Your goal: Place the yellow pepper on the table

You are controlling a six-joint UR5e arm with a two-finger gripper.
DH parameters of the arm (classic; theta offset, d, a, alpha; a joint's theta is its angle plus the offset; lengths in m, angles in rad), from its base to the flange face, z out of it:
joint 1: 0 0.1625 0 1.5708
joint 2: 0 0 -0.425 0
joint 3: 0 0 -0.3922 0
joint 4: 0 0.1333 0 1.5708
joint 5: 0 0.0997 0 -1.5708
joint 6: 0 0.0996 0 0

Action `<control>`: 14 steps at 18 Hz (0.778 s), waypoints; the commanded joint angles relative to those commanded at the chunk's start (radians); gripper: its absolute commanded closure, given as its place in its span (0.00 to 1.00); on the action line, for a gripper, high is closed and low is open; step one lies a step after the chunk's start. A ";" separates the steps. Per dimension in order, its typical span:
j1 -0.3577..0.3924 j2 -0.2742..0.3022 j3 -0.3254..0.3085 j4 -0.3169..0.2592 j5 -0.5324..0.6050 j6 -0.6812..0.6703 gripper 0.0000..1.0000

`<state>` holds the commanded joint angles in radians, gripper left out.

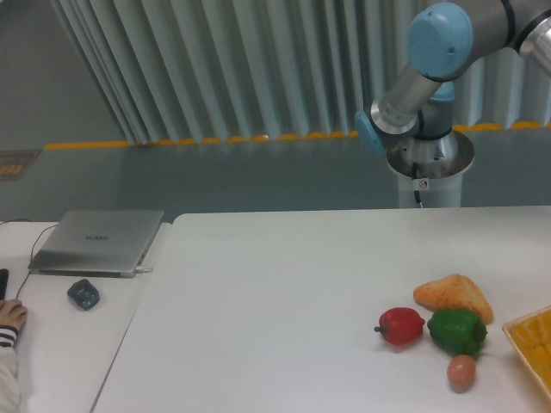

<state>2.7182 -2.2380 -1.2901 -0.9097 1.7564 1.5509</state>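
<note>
**Yellow pepper nowhere in sight as arm swings off to the right**

White counter [284, 292] carries a small cluster of toy food near its right edge: a red pepper [401, 326] just beside a green pepper [457, 331], an orange-tan bread wedge [453, 296] behind them and a small brown egg [461, 372] in front. A flat yellow tray [532, 342] pokes in at the right border, mostly cut off. The robot arm [430, 64] rises from its base behind the counter and leaves the picture at the upper right, so its fingers are out of view and whether they are open, closed or holding anything cannot be told. The yellow pepper itself does not show on the counter; it may sit on the hidden part of the tray or in the unseen fingers, but that is only a guess. On the adjoining desk lie a closed grey laptop [97, 242] and a dark mouse [83, 294]. The placing appears yet to be done: no yellow pepper rests on the counter.
</note>
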 joint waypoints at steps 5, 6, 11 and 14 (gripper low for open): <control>0.000 -0.006 0.002 0.000 0.002 -0.005 0.00; 0.002 -0.006 0.000 0.000 0.002 -0.005 0.00; 0.003 -0.008 -0.009 0.000 0.002 0.001 0.00; 0.009 -0.008 -0.008 -0.002 0.002 0.006 0.03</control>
<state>2.7274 -2.2457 -1.2978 -0.9112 1.7579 1.5570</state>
